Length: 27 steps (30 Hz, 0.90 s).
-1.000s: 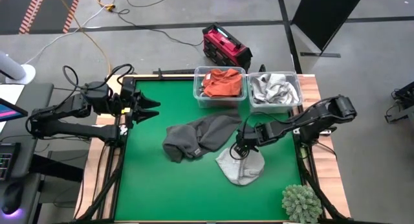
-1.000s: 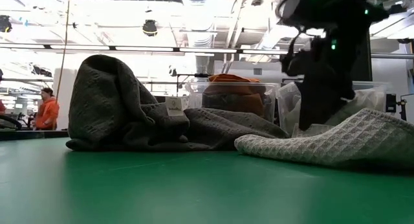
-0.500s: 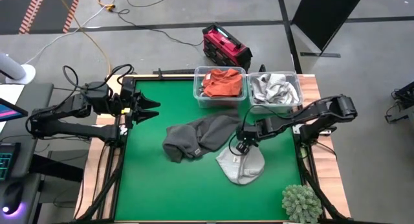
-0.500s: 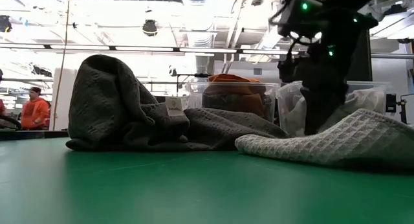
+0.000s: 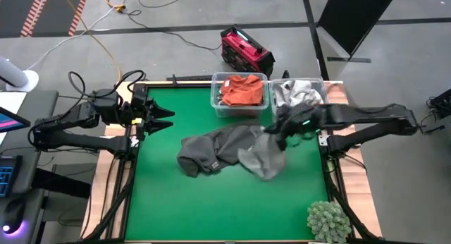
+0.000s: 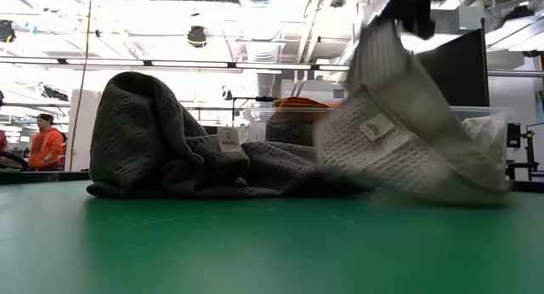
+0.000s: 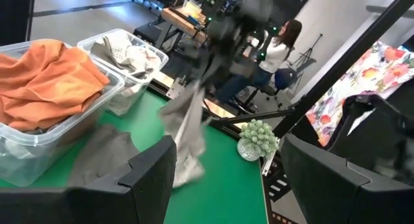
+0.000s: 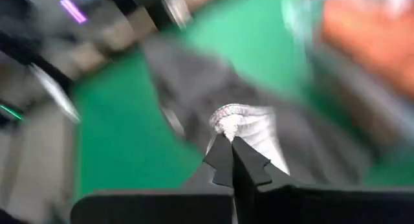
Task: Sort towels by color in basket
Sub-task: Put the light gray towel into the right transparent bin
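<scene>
A light grey waffle towel (image 5: 264,158) hangs from my right gripper (image 5: 282,128), which is shut on it above the table's middle right, near the bins. It also shows in the low view, light grey towel (image 6: 399,145). A dark grey towel (image 5: 211,149) lies crumpled on the green table. At the far edge stand two clear bins: one (image 5: 239,92) holds rust-orange towels, the other (image 5: 300,96) light grey and white ones. My left gripper (image 5: 168,120) waits open at the table's left edge. My right gripper pinches a bunched fold of the light grey towel (image 8: 229,122) between its two fingertips (image 8: 223,160). The towel hangs slack below the fingers, spreading out downward. Its lower edge (image 6: 425,190) is down at table level beside the dark grey towel.
A green spiky plant ball (image 5: 328,221) sits at the table's near right corner. A red case (image 5: 246,52) lies on the floor behind the bins. People show in the room beyond the table.
My right gripper has shut on the light grey towel, then risen and gone toward the far edge and the bins. The towel, which lay flat on the table, has been drawn up by its gripped fold and now hangs, its lower part trailing.
</scene>
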### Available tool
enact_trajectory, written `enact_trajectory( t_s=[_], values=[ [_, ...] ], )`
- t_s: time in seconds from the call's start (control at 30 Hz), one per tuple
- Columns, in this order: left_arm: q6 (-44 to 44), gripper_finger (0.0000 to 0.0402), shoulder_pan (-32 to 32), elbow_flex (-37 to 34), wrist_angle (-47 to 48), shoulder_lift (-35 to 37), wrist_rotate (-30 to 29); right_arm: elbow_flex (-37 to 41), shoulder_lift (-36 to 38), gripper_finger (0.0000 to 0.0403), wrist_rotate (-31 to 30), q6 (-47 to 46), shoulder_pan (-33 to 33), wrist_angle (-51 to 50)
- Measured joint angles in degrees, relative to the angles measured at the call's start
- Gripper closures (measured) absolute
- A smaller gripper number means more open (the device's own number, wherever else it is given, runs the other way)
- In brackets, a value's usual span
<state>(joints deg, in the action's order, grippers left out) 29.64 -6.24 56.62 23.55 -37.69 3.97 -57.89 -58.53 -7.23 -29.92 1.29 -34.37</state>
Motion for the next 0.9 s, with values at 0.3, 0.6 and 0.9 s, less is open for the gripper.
enact_trajectory(
  t_s=[0.3,0.6,0.9],
  values=[
    [-1.1,0.0136,0.0,0.0,-0.1,0.0,-0.2,-9.4,17.6,0.0389,-8.5,14.2,-5.3,21.8],
    [-0.1,0.0136,0.0,0.0,-0.3,0.0,-1.3,-10.5,21.5,0.0389,-43.1,34.9,-8.4,32.3],
    [1.2,0.0136,0.0,0.0,-0.3,0.0,-1.5,-10.4,16.6,0.0389,-50.6,40.8,-11.7,29.0]
  ],
)
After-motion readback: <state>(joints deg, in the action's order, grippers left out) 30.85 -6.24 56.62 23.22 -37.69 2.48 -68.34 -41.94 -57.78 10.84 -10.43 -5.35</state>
